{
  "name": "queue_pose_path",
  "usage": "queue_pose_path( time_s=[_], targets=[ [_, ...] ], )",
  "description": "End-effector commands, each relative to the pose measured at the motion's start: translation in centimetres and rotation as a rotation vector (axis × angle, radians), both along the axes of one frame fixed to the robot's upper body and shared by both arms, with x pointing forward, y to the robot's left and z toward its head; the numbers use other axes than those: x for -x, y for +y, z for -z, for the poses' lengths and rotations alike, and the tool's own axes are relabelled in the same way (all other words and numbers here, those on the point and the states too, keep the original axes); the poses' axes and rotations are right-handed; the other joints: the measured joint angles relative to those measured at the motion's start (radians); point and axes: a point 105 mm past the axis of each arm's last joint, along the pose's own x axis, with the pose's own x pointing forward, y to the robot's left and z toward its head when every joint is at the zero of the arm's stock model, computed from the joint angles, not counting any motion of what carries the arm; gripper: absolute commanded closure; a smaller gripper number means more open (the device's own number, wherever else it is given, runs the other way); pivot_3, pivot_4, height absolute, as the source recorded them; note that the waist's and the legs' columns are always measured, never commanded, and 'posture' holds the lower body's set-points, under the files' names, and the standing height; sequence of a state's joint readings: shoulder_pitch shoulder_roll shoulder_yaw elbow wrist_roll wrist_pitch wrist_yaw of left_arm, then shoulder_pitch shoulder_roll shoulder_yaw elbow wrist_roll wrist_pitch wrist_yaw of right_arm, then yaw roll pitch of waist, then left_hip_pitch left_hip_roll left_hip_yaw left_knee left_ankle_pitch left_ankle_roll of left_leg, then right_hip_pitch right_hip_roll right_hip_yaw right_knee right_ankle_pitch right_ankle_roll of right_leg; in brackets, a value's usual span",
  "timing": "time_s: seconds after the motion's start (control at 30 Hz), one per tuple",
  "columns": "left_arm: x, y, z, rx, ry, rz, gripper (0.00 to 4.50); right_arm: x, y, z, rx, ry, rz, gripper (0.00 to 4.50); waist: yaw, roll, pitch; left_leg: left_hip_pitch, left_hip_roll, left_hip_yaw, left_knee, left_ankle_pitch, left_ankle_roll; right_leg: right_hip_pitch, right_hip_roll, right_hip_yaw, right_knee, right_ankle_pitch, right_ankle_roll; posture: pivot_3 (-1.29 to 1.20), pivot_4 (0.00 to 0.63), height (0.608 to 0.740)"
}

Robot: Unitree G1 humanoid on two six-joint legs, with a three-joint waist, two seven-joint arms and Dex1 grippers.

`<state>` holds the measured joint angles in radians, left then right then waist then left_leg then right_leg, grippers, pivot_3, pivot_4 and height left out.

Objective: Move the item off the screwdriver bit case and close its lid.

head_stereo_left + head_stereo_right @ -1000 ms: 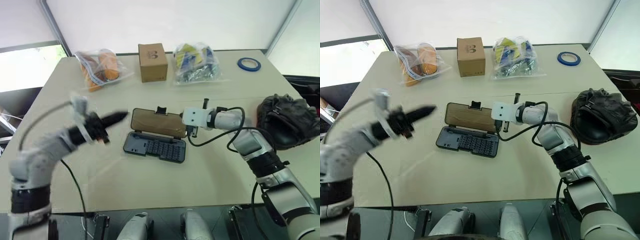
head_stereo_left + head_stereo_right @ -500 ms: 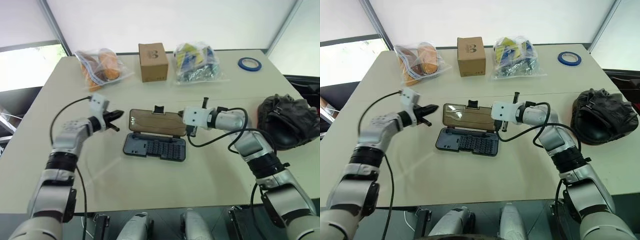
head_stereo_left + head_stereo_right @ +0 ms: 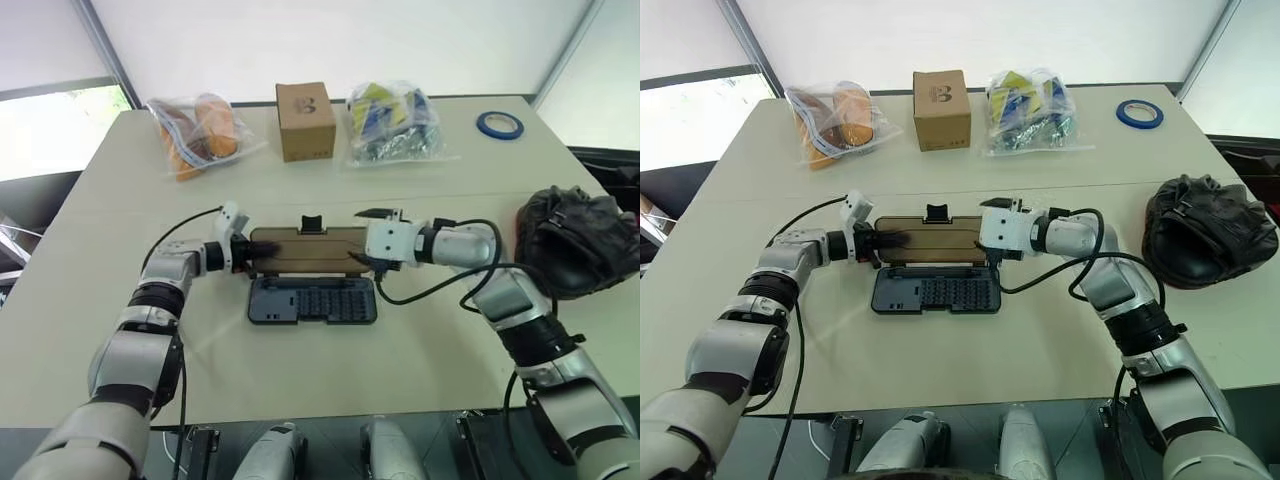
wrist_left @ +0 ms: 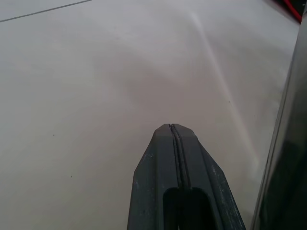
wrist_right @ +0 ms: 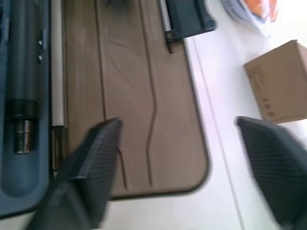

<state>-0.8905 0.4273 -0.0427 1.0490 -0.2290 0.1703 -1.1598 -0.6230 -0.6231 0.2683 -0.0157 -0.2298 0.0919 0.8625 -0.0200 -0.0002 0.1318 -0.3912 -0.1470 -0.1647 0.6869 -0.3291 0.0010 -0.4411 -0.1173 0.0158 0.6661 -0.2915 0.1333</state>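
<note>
The screwdriver bit case (image 3: 312, 300) lies open at the middle of the table, its rows of bits bare. Its smoky-brown lid (image 3: 305, 250) stands open behind it, with the black latch tab (image 3: 313, 222) on the far edge. The item, a black baseball glove (image 3: 580, 240), sits on the table at the far right, apart from the case. My left gripper (image 3: 250, 255) is shut, with its tip at the lid's left end. My right gripper (image 3: 362, 236) is open at the lid's right end, and the right wrist view shows its fingers (image 5: 91, 167) spread over the lid (image 5: 129, 96) with nothing held.
Along the far edge stand a bag of orange goods (image 3: 200, 130), a brown cardboard box (image 3: 305, 120) and a bag of mixed goods (image 3: 392, 125). A blue tape roll (image 3: 498, 126) lies at the back right. Bare tabletop (image 3: 300, 380) stretches in front of the case.
My left arm swung down and in, from high on the left to the lid's left end. The right gripper opened. The case turned a little and now lies square.
</note>
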Motion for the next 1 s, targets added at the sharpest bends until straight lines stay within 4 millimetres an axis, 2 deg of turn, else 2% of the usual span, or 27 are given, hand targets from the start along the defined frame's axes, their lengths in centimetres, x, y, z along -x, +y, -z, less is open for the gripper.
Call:
queue_pose_path(
  time_s=[0.03, 0.1, 0.13, 0.2, 0.27, 0.4, 0.47, 0.53, 0.57, 0.63, 0.73, 0.8, 0.9, 1.0],
  targets=[
    [-0.5, 0.1, -2.1, 0.038, -0.055, 0.008, 4.5, 1.9, -1.8, -4.3, -0.177, 0.129, 0.055, 0.03, 0.002, 0.0, 0.0, 0.0, 0.0, 0.0, 0.0, 0.0, 0.0, 0.0, 0.0, 0.0, 0.0, 0.0, 0.0, 0.0, 0.15, 0.74],
    [-0.2, 0.0, -3.5, 0.099, -0.06, 0.041, 4.5, 4.3, -2.5, -6.6, -0.361, 0.313, 0.035, 0.03, 0.003, 0.0, 0.0, -0.003, 0.0, -0.001, 0.001, 0.0, 0.0, -0.001, -0.001, 0.0, 0.0, 0.0, 0.0, 0.0, 0.15, 0.74],
    [0.5, -0.4, -4.4, 0.129, -0.057, 0.107, 4.5, 5.2, -2.9, -8.0, -0.457, 0.362, 0.023, 0.03, 0.003, -0.001, 0.0, -0.004, 0.0, -0.002, 0.002, 0.0, 0.0, -0.001, -0.001, 0.0, 0.0, 0.0, 0.0, 0.0, 0.15, 0.74],
    [2.6, -1.3, -5.1, 0.135, -0.035, 0.254, 4.5, 6.0, -3.6, -9.6, -0.549, 0.376, 0.027, 0.03, 0.003, -0.001, 0.001, -0.004, 0.0, -0.003, 0.002, 0.0, 0.0, -0.001, -0.001, 0.0, 0.0, 0.0, 0.0, 0.0, 0.15, 0.74],
    [5.4, -1.9, -4.8, 0.082, -0.005, 0.403, 4.5, 5.7, -4.3, -10.1, -0.581, 0.359, 0.076, 0.03, -0.001, -0.001, 0.001, -0.004, 0.0, -0.003, 0.002, 0.0, 0.0, 0.0, -0.001, 0.0, 0.0, 0.0, 0.0, 0.0, 0.15, 0.74],
    [10.8, -1.9, -2.7, -0.086, 0.089, 0.635, 4.5, 5.5, -4.6, -9.6, -0.573, 0.357, 0.118, 0.03, -0.002, 0.0, 0.0, -0.001, 0.001, -0.001, -0.002, 0.0, 0.0, 0.001, -0.001, 0.002, 0.0, 0.0, 0.0, 0.0, 0.15, 0.74],
    [12.0, -1.2, -1.9, -0.174, 0.082, 0.682, 4.5, 5.6, -3.9, -8.9, -0.555, 0.377, 0.107, 0.03, 0.0, 0.0, 0.001, -0.001, 0.001, -0.001, -0.002, 0.0, 0.0, 0.0, -0.001, 0.002, 0.0, 0.0, 0.0, 0.0, 0.15, 0.74],
    [9.8, -1.3, -3.7, -0.121, 0.022, 0.581, 4.5, 6.2, -2.7, -7.8, -0.519, 0.414, 0.078, 0.03, 0.01, 0.0, 0.001, -0.001, 0.001, -0.001, -0.001, 0.0, 0.0, 0.001, -0.001, 0.002, -0.001, 0.0, 0.0, 0.0, 0.15, 0.74],
    [8.4, -1.6, -5.4, -0.067, -0.027, 0.52, 4.5, 6.6, -2.0, -6.9, -0.485, 0.432, 0.06, 0.03, 0.017, -0.001, 0.001, -0.001, 0.001, -0.001, 0.001, 0.0, 0.0, 0.001, -0.001, 0.001, -0.001, 0.0, 0.0, 0.0, 0.15, 0.74],
    [6.6, -1.9, -8.2, 0.003, -0.092, 0.459, 4.5, 7.3, -1.0, -5.7, -0.449, 0.46, 0.035, 0.03, 0.033, -0.004, 0.003, -0.002, 0.001, -0.003, 0.005, 0.0, 0.0, 0.003, 0.0, 0.0, -0.001, 0.0, 0.0, 0.0, 0.15, 0.74],
    [5.5, -2.3, -10.5, 0.043, -0.152, 0.43, 4.5, 8.2, 0.3, -4.6, -0.453, 0.523, -0.001, 0.03, 0.029, -0.004, 0.003, -0.005, -0.001, -0.003, 0.01, -0.001, 0.001, 0.003, -0.001, 0.0, 0.0, 0.0, 0.0, 0.0, 0.15, 0.74],
    [4.3, -2.8, -11.2, 0.04, -0.203, 0.387, 4.5, 9.4, 1.1, -3.5, -0.42, 0.583, -0.037, 0.03, 0.028, -0.004, 0.003, -0.004, -0.001, -0.002, 0.01, -0.001, 0.002, 0.003, -0.002, 0.0, 0.0, 0.0, 0.0, 0.0, 0.15, 0.74],
    [1.9, -3.5, -10.0, -0.065, -0.273, 0.31, 4.5, 11.1, 2.0, -0.9, -0.364, 0.679, -0.072, 0.86, 0.03, -0.005, 0.003, -0.004, -0.001, -0.003, 0.01, -0.001, 0.002, 0.004, -0.002, -0.001, 0.0, 0.0, 0.0, 0.0, 0.15, 0.74],
    [0.9, -4.0, -7.8, -0.172, -0.286, 0.323, 4.5, 12.3, 2.7, 1.4, -0.34, 0.753, -0.084, 2.36, 0.029, -0.005, 0.003, -0.004, -0.001, -0.002, 0.011, -0.001, 0.002, 0.005, -0.002, -0.001, 0.0, 0.0, 0.0, 0.0, 0.15, 0.74]
  ],
)
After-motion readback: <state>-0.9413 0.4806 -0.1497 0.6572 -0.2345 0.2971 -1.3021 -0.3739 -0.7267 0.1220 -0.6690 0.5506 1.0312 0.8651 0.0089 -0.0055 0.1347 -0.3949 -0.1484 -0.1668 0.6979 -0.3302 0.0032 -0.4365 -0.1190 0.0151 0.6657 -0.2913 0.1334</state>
